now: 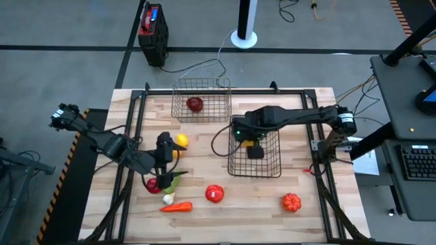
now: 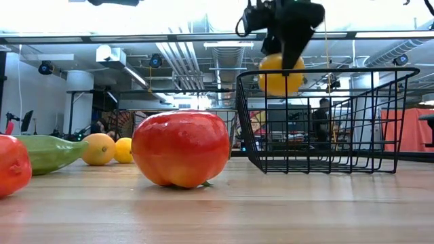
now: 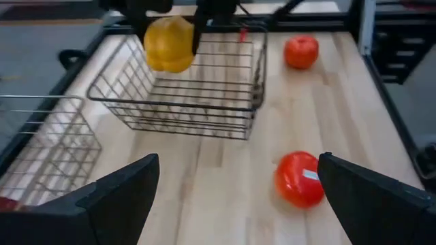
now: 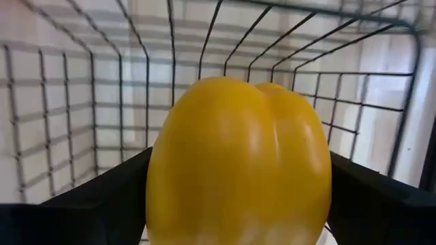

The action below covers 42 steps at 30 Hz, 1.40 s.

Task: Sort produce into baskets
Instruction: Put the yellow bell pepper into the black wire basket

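Observation:
My right gripper [image 2: 281, 47] is shut on a yellow pepper [image 2: 277, 74] and holds it over the nearer wire basket [image 1: 255, 155], at about rim height. It also shows in the right wrist view [image 4: 238, 163]. The far basket [image 1: 201, 99] holds a dark red fruit [image 1: 195, 104]. My left gripper [image 1: 163, 151] is open and empty above the table's left half, beside a yellow round piece [image 1: 181, 141]. On the table lie a red piece [image 1: 153, 184], a green cucumber [image 1: 174, 180], white garlic [image 1: 168, 199], a carrot [image 1: 176, 207], a red tomato [image 1: 214, 193] and an orange piece [image 1: 291, 201]. My right gripper pinches the pepper between its two fingers, one on each of the pepper's sides [image 4: 160, 184]. The fingers come from above, pointing down. The pepper hangs below the gripper, clear of the basket's floor [image 2: 319, 163], with its lower part below the rim.
A red-and-black box [image 1: 152, 34] and a white post base [image 1: 244, 37] stand on the floor beyond the table's far edge. Dark frame rails [image 1: 136, 129] run along the table's sides. A cable [image 1: 218, 139] loops beside the nearer basket. A bare stretch of wood lies between the tomato and the orange piece.

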{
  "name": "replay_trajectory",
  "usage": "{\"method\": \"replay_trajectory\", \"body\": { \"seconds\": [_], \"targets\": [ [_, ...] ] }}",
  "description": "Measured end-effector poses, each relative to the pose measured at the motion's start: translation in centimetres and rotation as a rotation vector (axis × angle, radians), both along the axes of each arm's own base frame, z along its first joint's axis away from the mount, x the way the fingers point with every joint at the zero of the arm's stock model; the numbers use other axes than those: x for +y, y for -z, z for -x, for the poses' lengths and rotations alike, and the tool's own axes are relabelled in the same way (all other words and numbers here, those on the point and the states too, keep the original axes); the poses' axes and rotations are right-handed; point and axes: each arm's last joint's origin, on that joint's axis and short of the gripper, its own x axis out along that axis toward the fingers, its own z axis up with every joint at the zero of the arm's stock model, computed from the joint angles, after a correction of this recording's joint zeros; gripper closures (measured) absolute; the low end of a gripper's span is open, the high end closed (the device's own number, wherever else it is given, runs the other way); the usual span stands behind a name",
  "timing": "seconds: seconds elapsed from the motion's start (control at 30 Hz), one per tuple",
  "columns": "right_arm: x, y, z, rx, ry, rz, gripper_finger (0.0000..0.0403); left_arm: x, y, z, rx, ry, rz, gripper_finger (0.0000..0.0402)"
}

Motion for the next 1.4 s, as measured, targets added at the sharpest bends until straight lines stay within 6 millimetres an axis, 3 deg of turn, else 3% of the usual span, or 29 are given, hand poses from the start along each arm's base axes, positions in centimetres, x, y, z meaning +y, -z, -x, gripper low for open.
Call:
{"method": "replay_trajectory", "body": {
  "seconds": [0.47,0.77,1.4],
  "targets": [
    [-1.8,4.6,-0.1,-0.007,-0.085,0.008,0.0062,-1.9,3.6,-3.2,0.103,-0.088,0.038,0.0022],
    [-1.9,6.9,-0.4,-0.058,-0.076,0.014,0.0062,-2.8,5.4,-4.5,0.191,-0.021,-0.025,0.0022],
    [-2.3,8.8,-1.0,-0.054,-0.077,0.027,0.0049,-2.8,5.2,-5.2,0.135,-0.019,-0.125,0.0022]
  ]
}}
